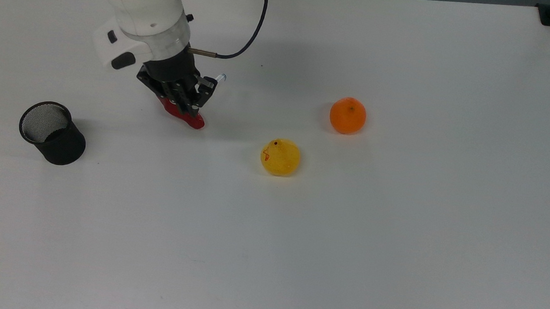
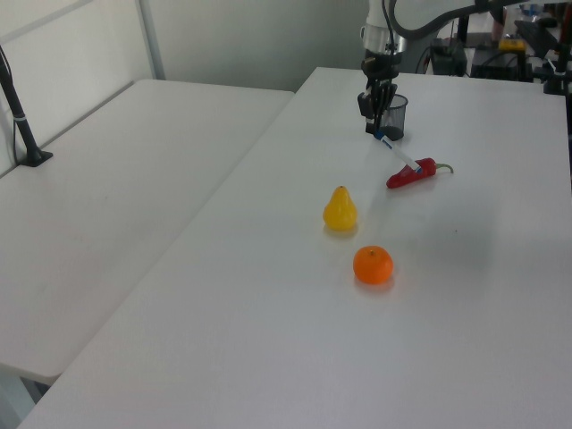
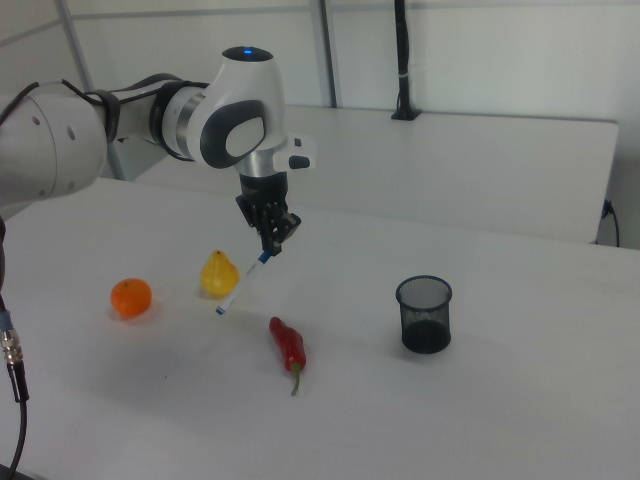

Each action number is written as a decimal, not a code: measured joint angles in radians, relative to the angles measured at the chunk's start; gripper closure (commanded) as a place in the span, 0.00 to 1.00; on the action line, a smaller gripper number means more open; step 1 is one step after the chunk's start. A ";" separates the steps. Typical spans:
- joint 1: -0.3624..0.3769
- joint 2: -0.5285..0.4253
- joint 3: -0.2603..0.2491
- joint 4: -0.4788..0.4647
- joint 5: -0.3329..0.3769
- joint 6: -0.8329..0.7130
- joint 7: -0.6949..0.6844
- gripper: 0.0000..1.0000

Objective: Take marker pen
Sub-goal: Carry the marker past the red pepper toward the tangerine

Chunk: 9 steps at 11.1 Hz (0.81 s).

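The marker pen (image 3: 243, 282) is held off the bench (image 3: 480, 400), pinched at its upper end between the closed fingers (image 3: 268, 240) of the gripper (image 3: 271, 243). In the right view the pen's long axis is seen slanting down and toward the right view's left, its lower blue end hanging free above the bench between the yellow pear (image 3: 218, 275) and the red chili (image 3: 289, 347), touching neither. In the left view the pen (image 2: 398, 154) is seen running from the gripper (image 2: 374, 126) down toward the chili (image 2: 413, 172). The black mesh cup (image 3: 424, 314) stands well apart on the right view's right. The take is judged done; any coming move is judged to hinge on the low tip clearing the chili off to its side.
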 measured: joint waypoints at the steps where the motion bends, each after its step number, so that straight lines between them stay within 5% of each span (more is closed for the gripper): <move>1: 0.011 0.000 0.000 -0.001 -0.001 -0.030 -0.002 0.93; 9: 0.206 0.009 0.003 -0.053 -0.012 -0.185 -0.003 0.90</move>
